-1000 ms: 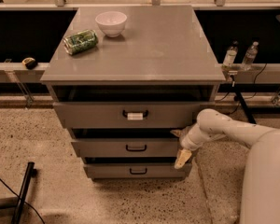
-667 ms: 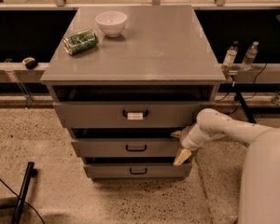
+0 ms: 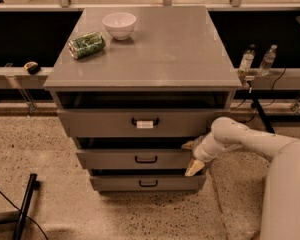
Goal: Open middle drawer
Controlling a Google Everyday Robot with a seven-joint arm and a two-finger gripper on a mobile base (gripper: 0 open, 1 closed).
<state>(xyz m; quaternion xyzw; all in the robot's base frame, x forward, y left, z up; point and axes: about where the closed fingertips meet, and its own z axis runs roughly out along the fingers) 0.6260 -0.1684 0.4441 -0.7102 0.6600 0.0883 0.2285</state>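
At the middle tier of the cabinet, middle drawer [image 3: 140, 159]: a wide grey drawer with a flat front and a small, plain black loop handle [image 3: 146, 159] at its centre.
Its neighbours: above it is the top drawer [image 3: 105, 124], whose black handle carries a white tag [image 3: 144, 125]. Below it is the bottom drawer [image 3: 115, 183], which has a plain handle too.
Its edges: a dark band runs along the top of the front. None of the inside can be seen.
Gripper [image 3: 191, 156]: at the right end of the middle drawer's front, well to the right of the handle.
Fingers: spread apart. The pale upper one [image 3: 189, 145] is at the front's top edge and the lower one [image 3: 194, 168] at its bottom edge, so the drawer's right end lies between them. Whether they touch the front cannot be told.
Arm [image 3: 250, 141]: white, reaching in from the right, with the robot's rounded white body [image 3: 290, 194] filling the lower right corner.
Cabinet top [image 3: 165, 49]: a flat grey surface. A white bowl [image 3: 119, 25] stands near the back left, and a green can [image 3: 86, 45] lies on its side just in front of it, to its left.
Floor [image 3: 50, 184]: speckled beige stone, with a black bar [image 3: 24, 209] lying at the lower left.
Room: a pale ledge [image 3: 10, 76] runs behind the cabinet, with dark recesses above it. Two clear bottles [image 3: 247, 60] [image 3: 267, 59] stand on it at the right and a small dark object [image 3: 31, 67] sits on it at the left.
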